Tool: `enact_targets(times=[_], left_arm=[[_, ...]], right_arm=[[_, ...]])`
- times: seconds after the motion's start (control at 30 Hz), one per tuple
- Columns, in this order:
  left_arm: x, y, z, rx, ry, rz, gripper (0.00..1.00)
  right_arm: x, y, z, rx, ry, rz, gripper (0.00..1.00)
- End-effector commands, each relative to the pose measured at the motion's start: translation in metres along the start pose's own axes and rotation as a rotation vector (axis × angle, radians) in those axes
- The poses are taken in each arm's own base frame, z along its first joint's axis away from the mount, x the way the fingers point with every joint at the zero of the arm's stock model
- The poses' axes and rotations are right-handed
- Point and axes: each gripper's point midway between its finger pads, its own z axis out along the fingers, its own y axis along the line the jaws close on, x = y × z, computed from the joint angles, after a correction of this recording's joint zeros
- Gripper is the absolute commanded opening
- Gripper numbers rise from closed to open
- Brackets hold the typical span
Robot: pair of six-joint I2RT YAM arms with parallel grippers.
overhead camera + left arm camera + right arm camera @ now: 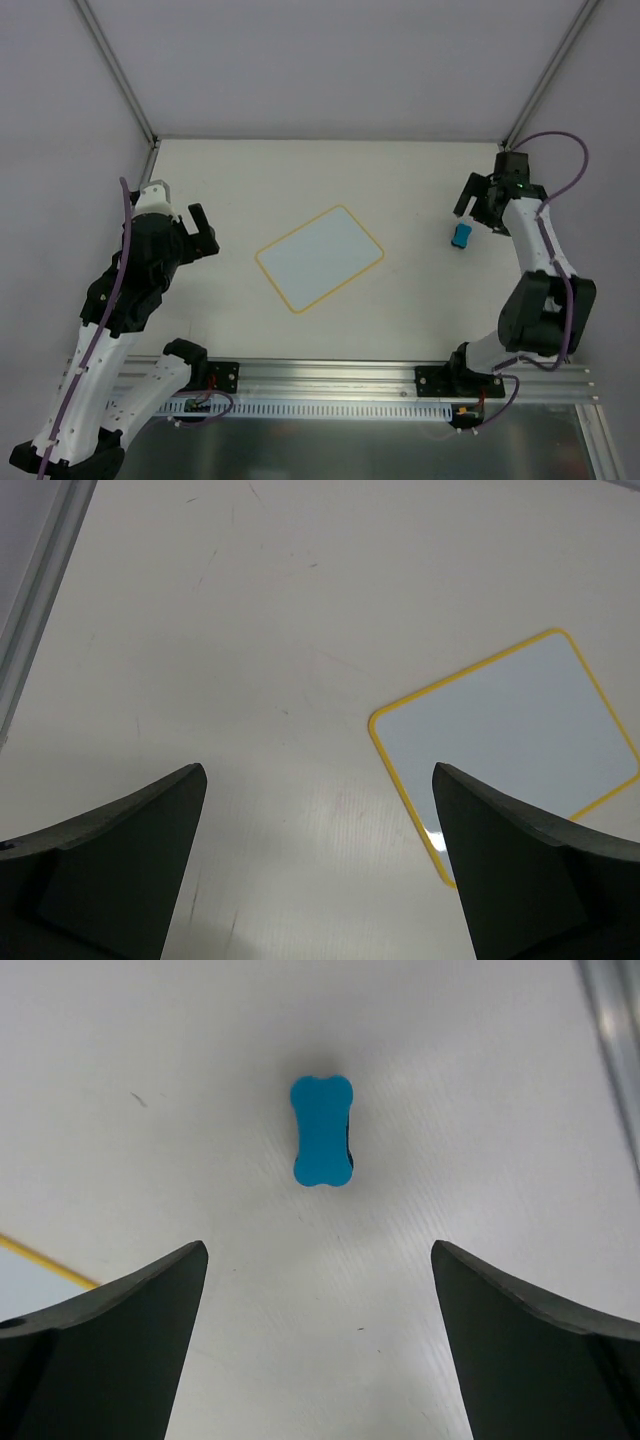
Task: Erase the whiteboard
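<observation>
The whiteboard (319,257) lies flat at the table's middle, white with a yellow rim and no marks on it; it also shows in the left wrist view (505,730), and its rim corner shows in the right wrist view (40,1265). A small blue eraser (461,236) lies on the table to its right, also seen in the right wrist view (322,1131). My right gripper (478,203) is open and empty, just behind the eraser. My left gripper (200,232) is open and empty, left of the board's corner.
The table (400,180) is white, with grey walls and metal frame posts at the back corners. An aluminium rail (330,378) carrying the arm bases runs along the near edge.
</observation>
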Motion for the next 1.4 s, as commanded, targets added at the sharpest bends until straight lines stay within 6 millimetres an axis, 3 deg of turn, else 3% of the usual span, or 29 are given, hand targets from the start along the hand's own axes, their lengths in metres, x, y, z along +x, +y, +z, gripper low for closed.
enact_targets(times=[0.0,0.03,0.07,0.13,0.17,0.27,0.3,0.43,0.5,0.53,0.67,0.87,1.1,1.37], left_arm=[[-0.010,0.006,-0.010,-0.009,-0.036,0.013,0.99],[-0.012,0.006,-0.012,-0.006,-0.041,0.011,0.99],[-0.015,0.005,-0.015,0.003,-0.050,0.007,0.99],[-0.022,0.004,-0.022,0.019,-0.068,0.004,0.99],[-0.024,0.003,-0.024,0.027,-0.073,0.005,0.99],[-0.034,0.003,-0.035,0.041,-0.102,0.004,0.99],[-0.036,0.005,-0.039,0.039,-0.110,0.004,0.99],[-0.057,0.008,-0.068,0.073,-0.196,-0.020,0.99],[-0.060,0.010,-0.076,0.086,-0.220,-0.014,0.99],[-0.070,0.010,-0.090,0.111,-0.264,-0.023,0.99],[-0.085,0.018,-0.119,0.136,-0.359,-0.026,0.99],[-0.097,0.036,-0.152,0.119,-0.470,-0.053,0.98],[-0.091,0.050,-0.160,0.088,-0.507,-0.076,0.99],[-0.088,0.047,-0.159,0.105,-0.502,-0.083,0.99]], right_arm=[[-0.029,-0.010,-0.086,-0.033,-0.238,-0.020,0.99],[-0.030,-0.013,-0.102,-0.035,-0.272,-0.024,0.99],[-0.034,-0.018,-0.134,-0.046,-0.362,-0.025,0.99],[-0.036,-0.022,-0.167,-0.066,-0.456,-0.023,0.99],[-0.035,-0.024,-0.198,-0.096,-0.545,-0.024,0.99],[-0.032,-0.026,-0.245,-0.151,-0.679,-0.035,0.99],[-0.027,-0.029,-0.270,-0.170,-0.755,-0.046,0.99],[-0.014,-0.031,-0.328,-0.243,-0.917,-0.082,0.99],[-0.008,-0.030,-0.345,-0.270,-0.963,-0.092,0.99],[-0.002,-0.032,-0.357,-0.284,-1.002,-0.099,0.99],[0.011,-0.033,-0.378,-0.318,-1.069,-0.119,0.99],[0.023,-0.039,-0.389,-0.335,-1.132,-0.145,0.99],[0.028,-0.048,-0.396,-0.319,-1.185,-0.158,0.99],[0.029,-0.047,-0.399,-0.336,-1.202,-0.173,0.99]])
